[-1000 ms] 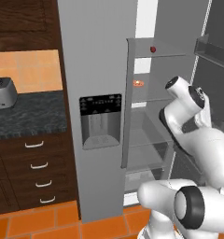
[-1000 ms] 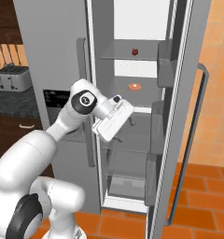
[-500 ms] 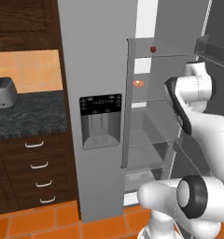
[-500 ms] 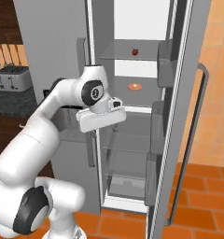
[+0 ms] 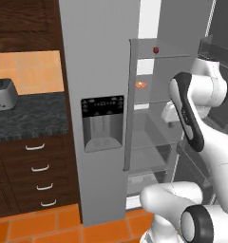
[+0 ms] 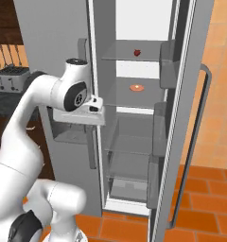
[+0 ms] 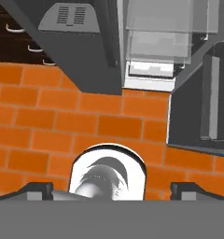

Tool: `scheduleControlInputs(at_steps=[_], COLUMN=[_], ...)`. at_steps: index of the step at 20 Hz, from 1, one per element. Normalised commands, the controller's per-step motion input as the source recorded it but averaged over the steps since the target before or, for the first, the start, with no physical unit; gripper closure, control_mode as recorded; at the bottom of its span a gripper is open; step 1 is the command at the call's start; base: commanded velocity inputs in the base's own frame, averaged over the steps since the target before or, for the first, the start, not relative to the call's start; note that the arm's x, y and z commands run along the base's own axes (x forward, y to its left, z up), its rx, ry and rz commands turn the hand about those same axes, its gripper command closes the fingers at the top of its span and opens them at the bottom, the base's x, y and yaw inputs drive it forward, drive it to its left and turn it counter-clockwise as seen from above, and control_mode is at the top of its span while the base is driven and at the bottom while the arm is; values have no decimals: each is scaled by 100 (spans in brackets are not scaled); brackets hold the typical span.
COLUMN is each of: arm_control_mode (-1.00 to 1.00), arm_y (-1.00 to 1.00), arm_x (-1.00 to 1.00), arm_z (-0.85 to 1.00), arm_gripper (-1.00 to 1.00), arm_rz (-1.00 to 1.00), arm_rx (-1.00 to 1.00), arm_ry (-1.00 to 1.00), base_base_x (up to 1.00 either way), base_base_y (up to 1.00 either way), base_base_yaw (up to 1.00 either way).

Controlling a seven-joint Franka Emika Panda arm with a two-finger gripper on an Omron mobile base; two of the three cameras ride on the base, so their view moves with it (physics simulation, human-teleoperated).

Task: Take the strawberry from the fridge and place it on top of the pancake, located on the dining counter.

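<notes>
The fridge (image 5: 94, 61) stands with its right door swung open. On its top glass shelf lies the strawberry (image 5: 156, 50) (image 6: 137, 53), tiny and bright red. My hand (image 6: 80, 115) hangs in front of the closed left door, well below and left of the berry, facing the floor. In the hand view the gripper (image 7: 116, 190) is open, its dark fingertips (image 7: 39, 188) wide apart with nothing between them, over orange tiles. The pancake and the dining counter are out of view.
An orange-red glowing item (image 6: 136, 88) sits on the second shelf. The open fridge door (image 6: 193, 118) with bins juts out on the right. A toaster (image 5: 2, 93) stands on the dark wall counter (image 5: 35, 118) above drawers (image 5: 37, 171).
The arm's wrist has risen, and the hand has drawn back leftward from the fridge opening and turned to face down. The strawberry has not moved.
</notes>
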Motion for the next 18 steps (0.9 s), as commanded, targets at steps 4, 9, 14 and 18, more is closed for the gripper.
scheduleControlInputs(at_steps=[4, 9, 14, 18], arm_control_mode=[-100, -100, -100, -100], arm_y=[55, 0, 5, 8], arm_x=[-70, -77, -24, 0], arm_z=[5, -1, -31, -20], arm_gripper=[-100, -100, -100, -100], arm_rz=[-36, -20, 0, 0], arm_rx=[-7, -5, 1, 0], arm_ry=[0, -13, -1, -3], base_base_x=[0, 0, 0, 0], base_base_y=[0, 0, 0, 0], base_base_yaw=[0, 0, 0, 0])
